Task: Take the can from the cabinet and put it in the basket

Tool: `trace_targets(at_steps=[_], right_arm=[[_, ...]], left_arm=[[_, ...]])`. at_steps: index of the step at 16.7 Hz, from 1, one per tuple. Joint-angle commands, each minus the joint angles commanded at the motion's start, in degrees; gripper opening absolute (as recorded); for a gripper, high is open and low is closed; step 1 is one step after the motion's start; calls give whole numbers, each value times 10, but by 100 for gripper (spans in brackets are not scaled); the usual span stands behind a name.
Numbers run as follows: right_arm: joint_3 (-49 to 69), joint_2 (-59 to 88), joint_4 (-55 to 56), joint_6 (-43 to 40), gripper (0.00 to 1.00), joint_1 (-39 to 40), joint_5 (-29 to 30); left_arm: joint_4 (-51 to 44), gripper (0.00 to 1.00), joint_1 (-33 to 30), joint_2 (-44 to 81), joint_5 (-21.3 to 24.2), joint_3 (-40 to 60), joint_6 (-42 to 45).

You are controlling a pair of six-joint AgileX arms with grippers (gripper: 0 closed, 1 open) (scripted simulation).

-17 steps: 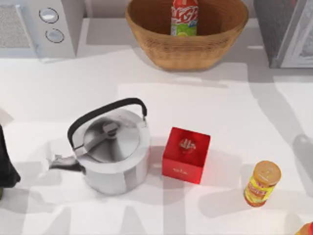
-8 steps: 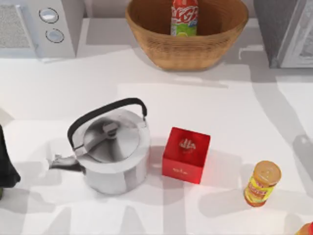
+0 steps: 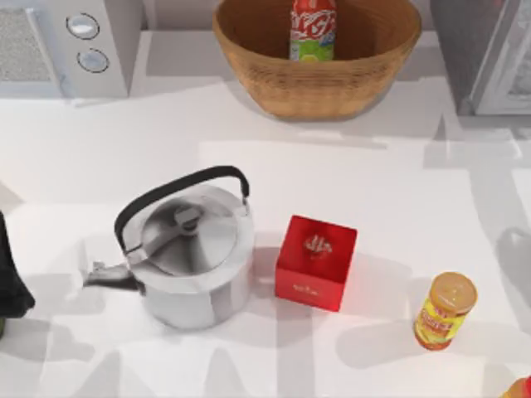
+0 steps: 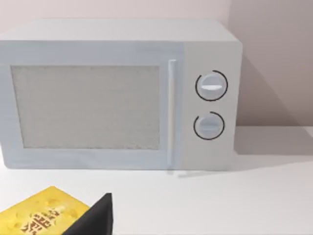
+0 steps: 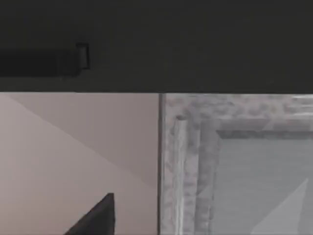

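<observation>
Your left gripper (image 4: 95, 218) parked at the worktop's (image 3: 249, 166) left edge, finger spread impossible to tell, can (image 3: 313, 30) well apart from it, upright inside the basket (image 3: 315, 87) at the back, cabinet (image 3: 489, 58) right.

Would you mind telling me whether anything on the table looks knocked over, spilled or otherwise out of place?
Nothing stands out. The can stands upright inside the basket, the kettle, red box and yellow jar all sit upright and apart, and no spill shows on the table.
</observation>
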Motion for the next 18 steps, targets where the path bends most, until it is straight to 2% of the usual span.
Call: trace_targets(at_steps=[7,11,14,18], right_arm=[[-392,-291,78,-2,100,-74,-80],[-569,-436,119,-3,100,-110,-120],[-651,-506,141,-2,100,-128,-140],[-678,-530,149,-2,100,-134,-148]], left_arm=[[0,100,0,0,0,0,0],[0,100,0,0,0,0,0],[0,100,0,0,0,0,0],[0,100,0,0,0,0,0]])
